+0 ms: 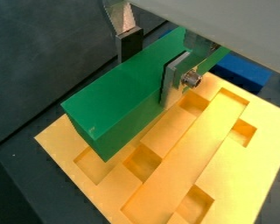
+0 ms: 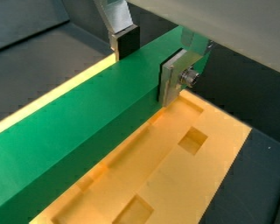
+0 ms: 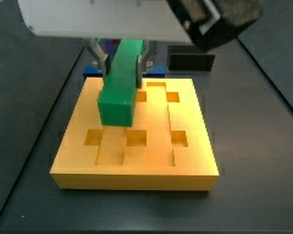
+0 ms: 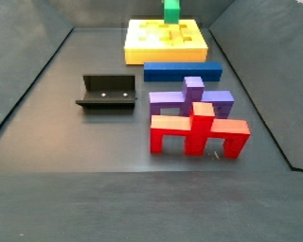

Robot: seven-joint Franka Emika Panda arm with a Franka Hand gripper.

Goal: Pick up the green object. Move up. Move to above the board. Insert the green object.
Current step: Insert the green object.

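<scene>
A dark grey worktop (image 4: 65, 142) with raised dark walls is seen in both side views.

In a wrist view, the gripper (image 1: 152, 61) is seen above the board (image 1: 254, 122), a yellow-orange slab with square holes and lengthwise grooves. The green object (image 1: 125, 101) is pinched between the fingers (image 1: 177, 77), one silver plate being pressed to each long face. The block is held level, clear of the board's surface, running lengthwise along it. A corner of a blue slab (image 1: 245, 73) is seen beyond the board's far edge.

In the other wrist view, the same grip is shown closer: the green object (image 2: 84, 131) is clamped by the gripper (image 2: 150, 57), and the board (image 2: 189, 171) lies beneath with two square holes visible.

In a side view, the green object (image 3: 121, 80) is seen hanging over the board (image 3: 136, 164), over its left part, with the front row of three holes left uncovered. The gripper (image 3: 122, 46) is mostly hidden behind the blurred white body of the arm.

In the other side view, the board (image 4: 167, 43) lies at the far end of the worktop, with the green object (image 4: 172, 10) above it. The blue slab (image 4: 182, 71) lies just in front of the board. Nearer still stand the purple piece and the red piece (image 4: 195, 118), and the fixture (image 4: 106, 93) stands to their left.
</scene>
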